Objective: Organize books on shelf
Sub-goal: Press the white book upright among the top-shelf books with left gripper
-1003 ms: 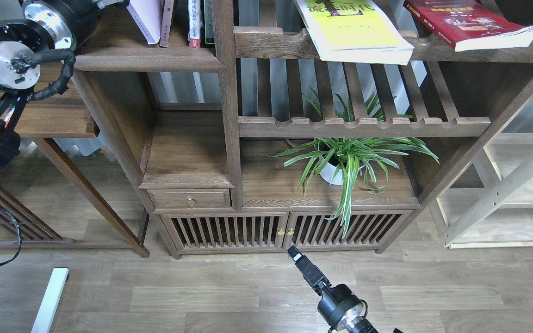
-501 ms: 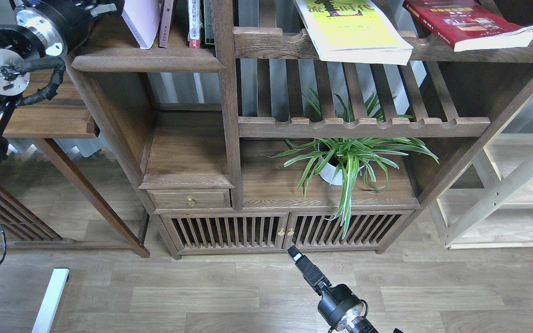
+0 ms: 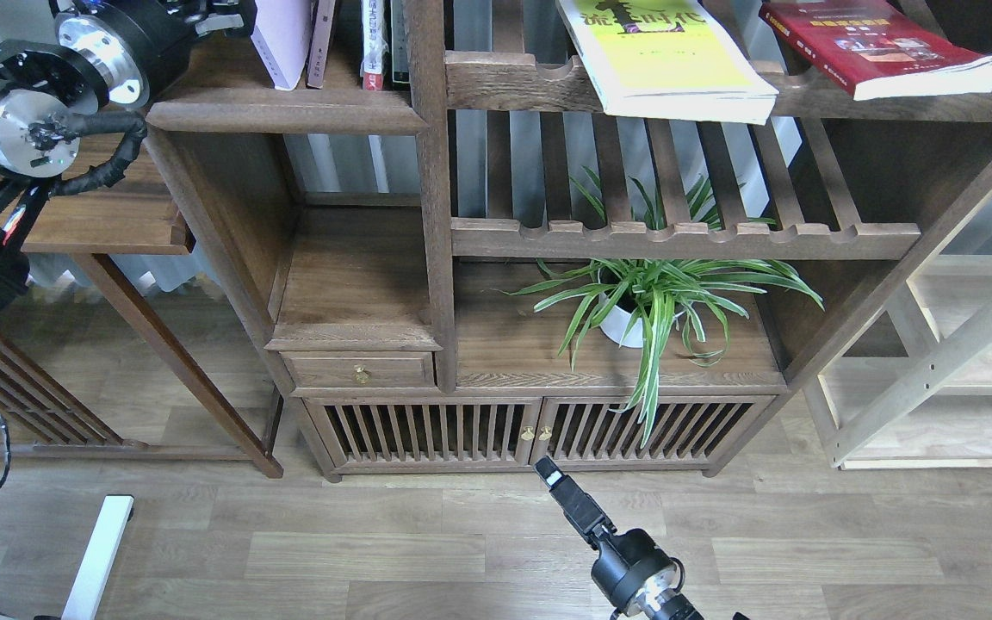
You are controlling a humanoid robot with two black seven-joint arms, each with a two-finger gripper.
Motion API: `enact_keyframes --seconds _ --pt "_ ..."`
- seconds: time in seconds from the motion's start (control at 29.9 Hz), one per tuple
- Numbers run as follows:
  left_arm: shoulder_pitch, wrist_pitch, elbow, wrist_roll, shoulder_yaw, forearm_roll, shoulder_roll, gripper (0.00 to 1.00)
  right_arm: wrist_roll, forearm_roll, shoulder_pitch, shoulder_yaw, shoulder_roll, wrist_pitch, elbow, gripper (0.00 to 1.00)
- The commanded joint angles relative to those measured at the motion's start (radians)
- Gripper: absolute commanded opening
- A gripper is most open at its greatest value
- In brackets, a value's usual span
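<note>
A pale lavender book [image 3: 281,39] stands tilted on the solid dark-brown shelf [image 3: 289,114] at the top left, beside a few upright books [image 3: 373,43]. My left gripper [image 3: 219,13] is right against the lavender book's left side, at the view's top edge; its fingers are cut off. The yellow-green book [image 3: 664,56] and the dark red book [image 3: 879,47] lie flat on the upper slatted rack [image 3: 513,82] to the right. My right gripper [image 3: 548,472] hangs low over the floor before the cabinet doors, dark and narrow, holding nothing I can see.
A potted spider plant [image 3: 655,297] stands on the cabinet top under a lower slatted rack [image 3: 685,239]. A small drawer [image 3: 361,372] and slatted doors [image 3: 539,430] sit below. A side table [image 3: 91,220] stands at left, a pale wooden frame [image 3: 944,362] at right.
My left arm swung a little left, then back right, the lavender book shifting with it. The whole view has slid slightly right and down. The right arm has not moved.
</note>
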Motion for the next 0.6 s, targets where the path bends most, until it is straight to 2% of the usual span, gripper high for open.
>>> enact_keyframes --seconds 0.0,0.13,0.57 --pt "-0.023 0.001 0.012 -0.001 0.000 0.001 -0.009 0.25 0.000 0.000 -0.007 0.000 0.000 0.002 0.002 1.00" --pt "-0.054 0.007 0.029 -0.002 0.000 -0.001 -0.015 0.33 -0.002 0.000 -0.011 0.000 0.000 0.003 0.005 1.00" --pt "-0.100 0.001 0.064 -0.004 0.000 -0.001 -0.035 0.39 -0.002 -0.002 -0.011 0.000 0.000 0.003 0.005 1.00"
